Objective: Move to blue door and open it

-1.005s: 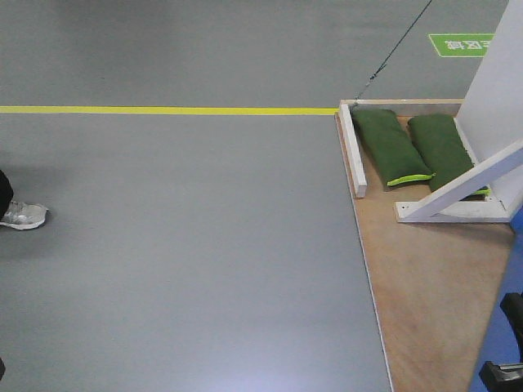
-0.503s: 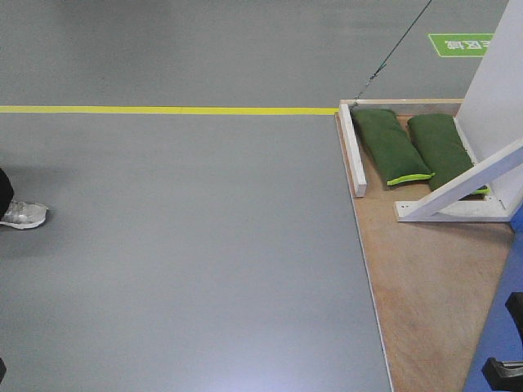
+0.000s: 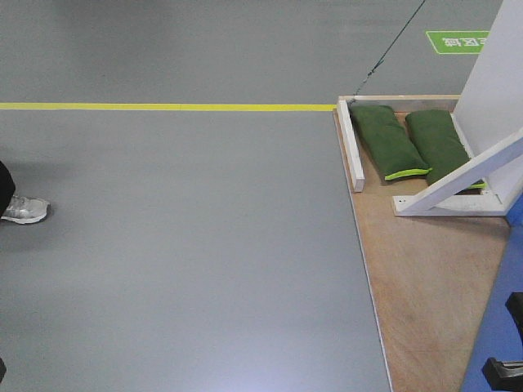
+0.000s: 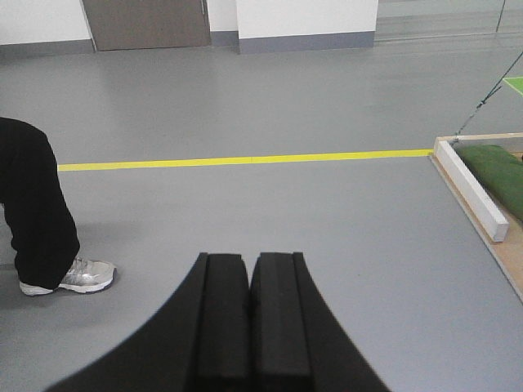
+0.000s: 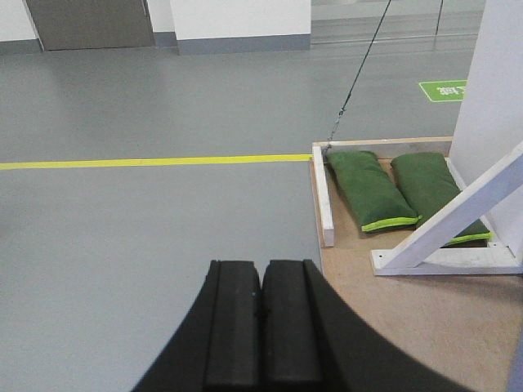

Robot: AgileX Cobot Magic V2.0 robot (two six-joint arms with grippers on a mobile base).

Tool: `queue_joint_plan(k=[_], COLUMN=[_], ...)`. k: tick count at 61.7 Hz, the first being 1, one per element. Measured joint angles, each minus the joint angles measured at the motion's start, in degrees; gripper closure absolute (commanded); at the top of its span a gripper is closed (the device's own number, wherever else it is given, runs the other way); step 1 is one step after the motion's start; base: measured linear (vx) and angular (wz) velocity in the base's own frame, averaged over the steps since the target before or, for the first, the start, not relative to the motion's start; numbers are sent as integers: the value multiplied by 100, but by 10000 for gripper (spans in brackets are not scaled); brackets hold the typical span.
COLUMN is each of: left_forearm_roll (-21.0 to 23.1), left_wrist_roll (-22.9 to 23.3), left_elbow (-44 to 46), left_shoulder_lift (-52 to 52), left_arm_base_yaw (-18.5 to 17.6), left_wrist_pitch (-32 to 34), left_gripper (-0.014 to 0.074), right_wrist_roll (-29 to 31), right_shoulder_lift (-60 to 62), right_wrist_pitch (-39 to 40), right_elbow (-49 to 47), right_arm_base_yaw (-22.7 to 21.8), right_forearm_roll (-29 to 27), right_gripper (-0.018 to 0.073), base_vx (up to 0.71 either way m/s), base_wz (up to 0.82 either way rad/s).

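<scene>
- Two green sandbags lay side by side at 2 o'clock in the front-facing view, on a wooden platform and against the foot of a white frame with a diagonal brace.
- At 4 to 5 o'clock in that view, only a strip of the blue door showed along the right edge, bordering the platform. Its handle was out of view.
- A yellow floor line ran from 9 o'clock across to the platform's corner, and a grey shoe sat at the 9 o'clock edge.
- From the left wrist, the left gripper at 6 o'clock had its black pads pressed together with nothing between them. A person's black trouser leg stood at 9 o'clock on the grey floor.
- From the right wrist, the right gripper at 6 o'clock was likewise fully closed and empty. The sandbags, brace and platform lay at 2 to 3 o'clock, and a thin cable rose toward 1 o'clock.
</scene>
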State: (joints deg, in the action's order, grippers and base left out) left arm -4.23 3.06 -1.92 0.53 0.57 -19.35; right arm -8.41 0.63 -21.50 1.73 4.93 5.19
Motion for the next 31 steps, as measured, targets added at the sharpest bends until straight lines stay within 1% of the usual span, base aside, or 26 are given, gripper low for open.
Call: queue_joint_plan(k=[31], left_forearm_roll=[0], left_wrist_roll=[0], left_elbow=[0], left_shoulder_lift=[0], left_arm_base_yaw=[0], left_wrist_pitch=[0], left_gripper=[526], right_wrist_roll=[0], right_shoulder_lift=[0], right_wrist_pitch=[0], right_elbow=[0], right_arm_base_yaw=[0], right_forearm_roll=[0], right_gripper=[564], base_vx=[0], base_wz=[0])
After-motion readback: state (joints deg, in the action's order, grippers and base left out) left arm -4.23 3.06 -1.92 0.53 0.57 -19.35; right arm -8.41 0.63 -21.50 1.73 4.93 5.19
